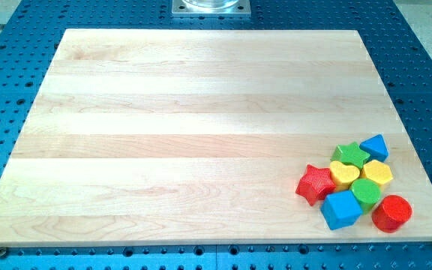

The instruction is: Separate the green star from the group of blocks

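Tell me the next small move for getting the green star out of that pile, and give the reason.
My tip is not in view. Probably bring it in just below the green star, between it and the yellow heart, then push toward the view's top. The star sits on the cluster's upper edge beside the blue triangle, with bare board above.

We're looking at a pale wooden board (201,135) with visible grain in long glued strips, smooth and matt. It sits on a blue perforated metal table (418,60). The blocks look like plastic with a faint sheen: green star (350,155), red star (316,184), blue cube (341,209). There's a shiny metal plate (211,7) at the view's top.
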### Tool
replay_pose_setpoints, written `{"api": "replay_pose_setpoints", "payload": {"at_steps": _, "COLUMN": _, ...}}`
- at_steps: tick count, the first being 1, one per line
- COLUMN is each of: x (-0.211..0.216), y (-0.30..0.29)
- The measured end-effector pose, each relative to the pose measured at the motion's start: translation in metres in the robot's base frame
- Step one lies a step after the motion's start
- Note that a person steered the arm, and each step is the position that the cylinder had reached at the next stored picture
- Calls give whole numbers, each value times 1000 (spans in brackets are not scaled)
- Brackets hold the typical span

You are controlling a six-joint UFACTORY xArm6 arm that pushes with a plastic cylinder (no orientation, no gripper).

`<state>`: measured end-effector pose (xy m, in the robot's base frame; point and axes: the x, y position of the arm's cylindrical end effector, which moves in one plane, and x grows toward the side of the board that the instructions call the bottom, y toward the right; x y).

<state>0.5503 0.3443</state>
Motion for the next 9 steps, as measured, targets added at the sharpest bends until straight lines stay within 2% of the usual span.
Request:
{"api": "replay_pose_setpoints", "payload": {"at_steps": 1, "x": 65, "y": -10}}
{"api": "replay_pose_setpoints", "payload": {"at_steps": 3, "x": 67, "y": -104}}
{"api": "replay_pose_setpoints", "payload": {"at_steps": 4, "x": 58, "y": -120}}
{"api": "replay_pose_setpoints", "payload": {"at_steps": 6, "x": 2, "y": -123}}
{"api": "replay_pose_setpoints", "payload": {"at_steps": 9, "x": -68, "y": -197}}
